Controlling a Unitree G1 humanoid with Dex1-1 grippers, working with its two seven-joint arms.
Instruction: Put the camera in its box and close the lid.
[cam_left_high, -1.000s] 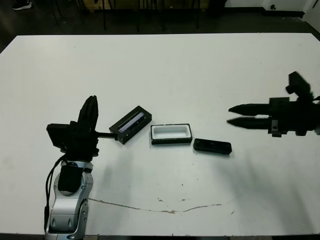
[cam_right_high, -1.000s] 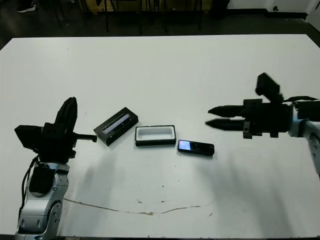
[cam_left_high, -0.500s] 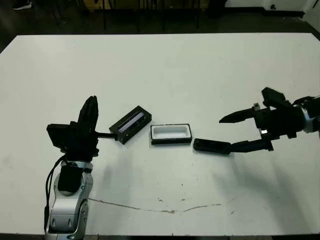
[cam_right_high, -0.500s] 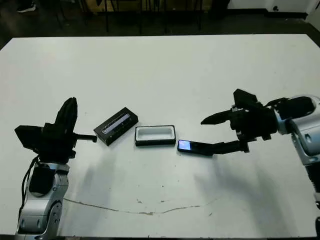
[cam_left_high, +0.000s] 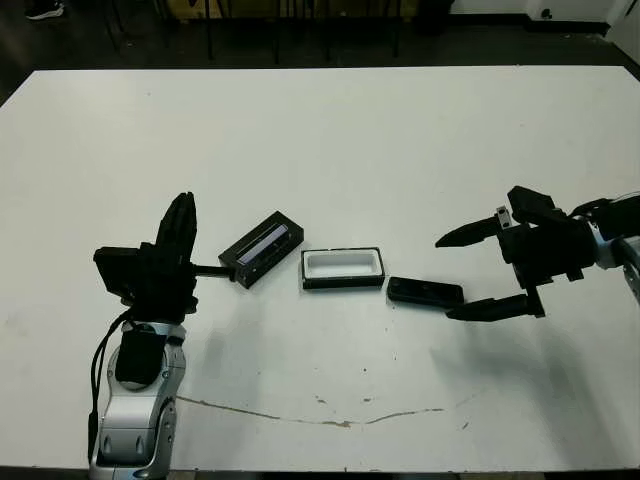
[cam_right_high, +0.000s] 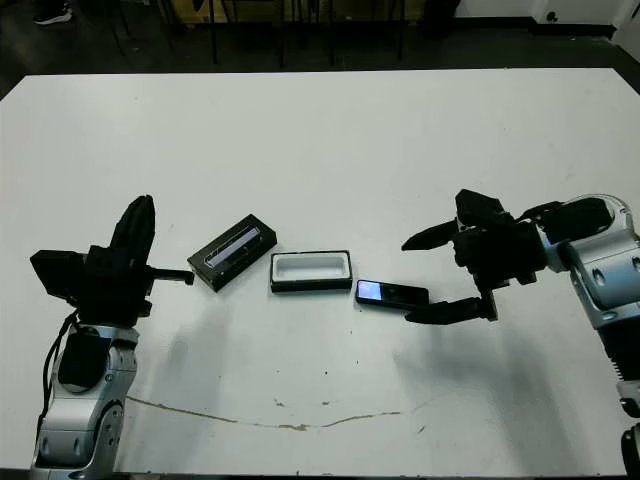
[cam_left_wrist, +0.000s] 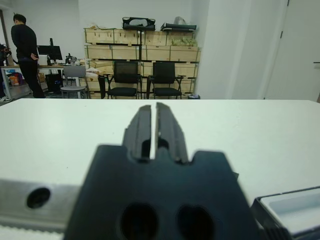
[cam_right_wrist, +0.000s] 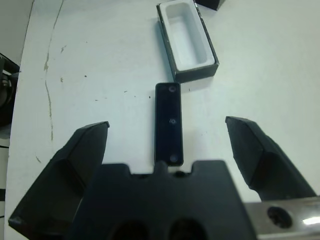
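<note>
Having swung in from the right, the right gripper (cam_left_high: 452, 276) now gapes wide around the untouched camera (cam_left_high: 425, 292); box (cam_left_high: 343, 268) empty, lid (cam_left_high: 262, 248) off, left gripper (cam_left_wrist: 154, 131) closed, empty.

Right gripper (cam_left_high: 478, 272) jaws spread wide, low over the table; left gripper (cam_left_wrist: 155, 131) raised, jaws seemingly closed.

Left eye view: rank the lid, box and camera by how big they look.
1. Lid and box: look about the same size, so unranked.
2. Camera: smallest, narrower and a bit shorter.
</note>
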